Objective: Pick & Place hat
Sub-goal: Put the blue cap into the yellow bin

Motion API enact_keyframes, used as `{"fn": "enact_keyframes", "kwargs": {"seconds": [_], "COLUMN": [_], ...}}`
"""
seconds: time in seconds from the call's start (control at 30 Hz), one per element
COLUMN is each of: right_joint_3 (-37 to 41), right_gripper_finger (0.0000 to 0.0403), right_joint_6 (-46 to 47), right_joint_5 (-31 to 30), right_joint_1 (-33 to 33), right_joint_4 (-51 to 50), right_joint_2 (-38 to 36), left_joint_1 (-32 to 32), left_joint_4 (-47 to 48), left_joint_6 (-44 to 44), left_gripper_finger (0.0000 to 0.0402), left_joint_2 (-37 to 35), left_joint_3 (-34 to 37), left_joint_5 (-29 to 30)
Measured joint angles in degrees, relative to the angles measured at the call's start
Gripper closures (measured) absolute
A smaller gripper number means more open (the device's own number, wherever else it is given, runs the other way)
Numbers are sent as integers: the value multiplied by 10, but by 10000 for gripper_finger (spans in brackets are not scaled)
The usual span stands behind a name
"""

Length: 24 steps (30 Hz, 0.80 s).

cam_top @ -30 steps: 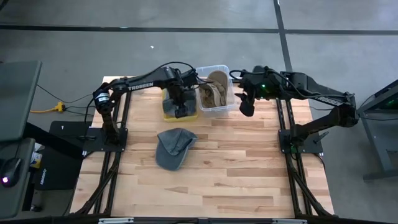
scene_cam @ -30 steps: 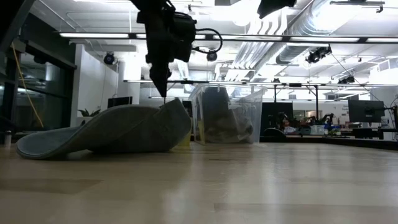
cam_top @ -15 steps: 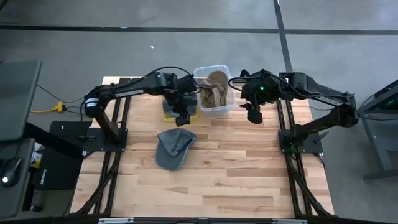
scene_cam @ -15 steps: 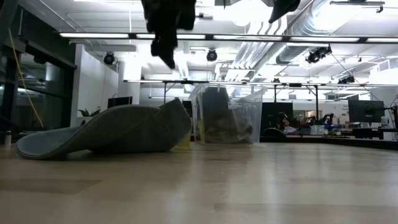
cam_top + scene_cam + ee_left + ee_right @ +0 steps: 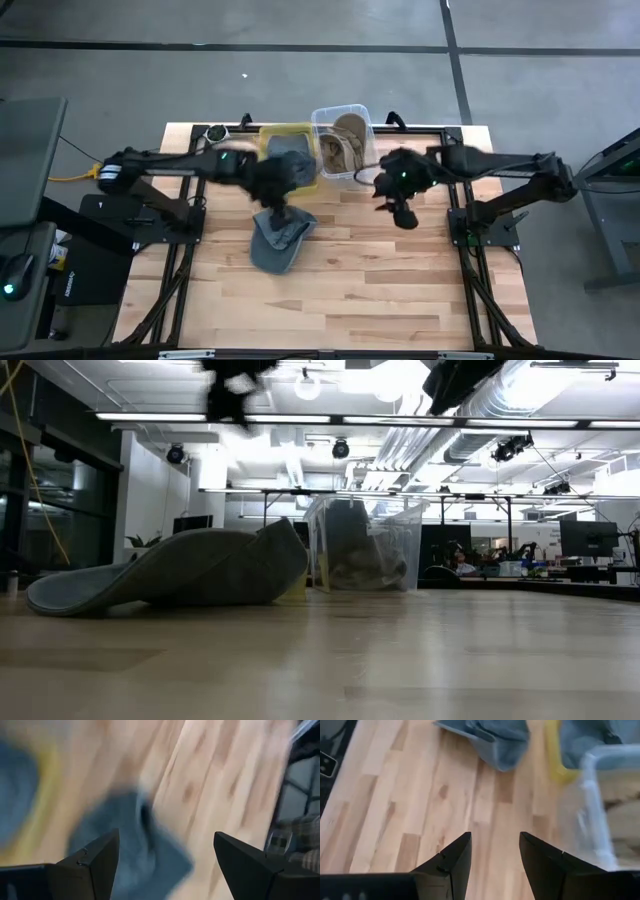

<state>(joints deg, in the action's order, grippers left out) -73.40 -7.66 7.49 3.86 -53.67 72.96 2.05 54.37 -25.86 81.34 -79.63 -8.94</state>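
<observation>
A grey cap (image 5: pixel 277 241) lies on the wooden table with its brim toward the near edge; in the low view the grey cap (image 5: pixel 170 570) rests on its brim and crown edge. My left gripper (image 5: pixel 284 208) hovers open above the cap's far part; in its wrist view the left gripper (image 5: pixel 165 840) shows the blurred cap (image 5: pixel 125 840) below. My right gripper (image 5: pixel 403 214) is open, in the air to the cap's right, near the clear bin; in its wrist view the right gripper (image 5: pixel 495 840) looks at the cap (image 5: pixel 490 737).
A yellow bin (image 5: pixel 290 155) holding another grey cap stands at the far edge. Beside it, on its right, a clear plastic bin (image 5: pixel 345 143) holds tan caps. Bare wood (image 5: pixel 400 290) stretches toward the near edge.
My left gripper has swung from above the yellow bin toward the near edge and now stands over the grey cap, higher in the low view. My right gripper has moved from beside the clear bin toward the near edge and a little left. The cap has not moved.
</observation>
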Motion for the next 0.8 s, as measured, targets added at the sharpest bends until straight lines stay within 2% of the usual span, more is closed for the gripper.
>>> {"fn": "enact_keyframes", "kwargs": {"seconds": [0.13,0.2,0.27,0.4,0.53,0.8], "right_joint_3": [54,76,92,99,99,99], "right_gripper_finger": [242,242,242,242,242,242], "right_joint_6": [11,11,18,25,21,-1], "right_joint_5": [2,3,3,-16,-46,-62], "right_joint_1": [-29,-40,-49,-66,-78,-87], "right_joint_4": [88,143,199,259,272,332], "right_joint_2": [-1,-1,-1,12,33,109], "left_joint_1": [-66,-107,-146,-212,-250,-309], "left_joint_4": [-94,-101,-148,-178,-188,-198], "left_joint_6": [-137,-208,-280,-381,-427,-460], "left_gripper_finger": [119,119,119,119,119,119], "left_joint_2": [-80,-126,-167,-226,-252,-276], "left_joint_3": [123,182,230,306,350,409], "left_joint_5": [41,85,132,211,261,283]}}
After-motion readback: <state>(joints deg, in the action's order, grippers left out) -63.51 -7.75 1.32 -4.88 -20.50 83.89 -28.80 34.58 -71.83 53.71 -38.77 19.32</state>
